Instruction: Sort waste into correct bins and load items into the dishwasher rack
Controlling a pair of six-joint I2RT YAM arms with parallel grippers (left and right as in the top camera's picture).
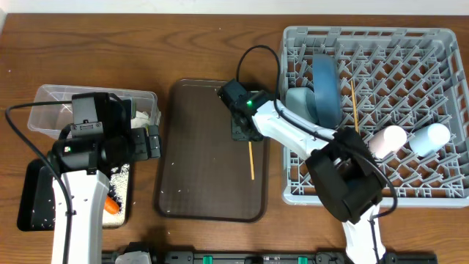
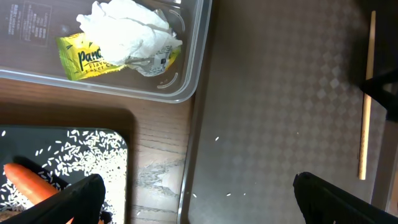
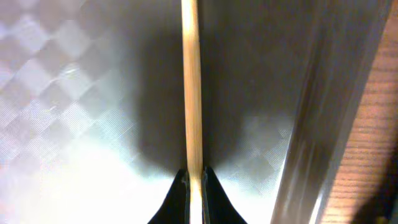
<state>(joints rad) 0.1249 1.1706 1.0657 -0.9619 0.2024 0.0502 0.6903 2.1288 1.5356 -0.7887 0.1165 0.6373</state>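
Note:
My right gripper (image 1: 246, 133) (image 3: 195, 186) is shut on the middle of a wooden chopstick (image 1: 250, 160) (image 3: 193, 81) that lies on the dark brown serving tray (image 1: 205, 147). A second chopstick (image 1: 354, 103) is in the grey dishwasher rack (image 1: 440, 44), with the blue plate (image 1: 327, 88), pale blue bowl (image 1: 299, 99), pink cup (image 1: 386, 141) and light-blue cup (image 1: 429, 138). My left gripper (image 1: 150, 143) (image 2: 199, 199) is open and empty above the serving tray's left edge. The clear tub (image 2: 186, 81) holds the tissue (image 2: 127, 28) and wrapper (image 2: 84, 57). The black tray (image 2: 62, 137) holds rice (image 2: 87, 158) and the carrot (image 2: 28, 177). A brown lump shows in part beside the carrot.
A few rice grains lie on the serving tray (image 2: 280, 112) near my left gripper. The clear tub (image 1: 44, 92) and black tray (image 1: 29, 183) sit at the far left, partly under my left arm. Wooden table (image 3: 373, 143) shows between serving tray and rack.

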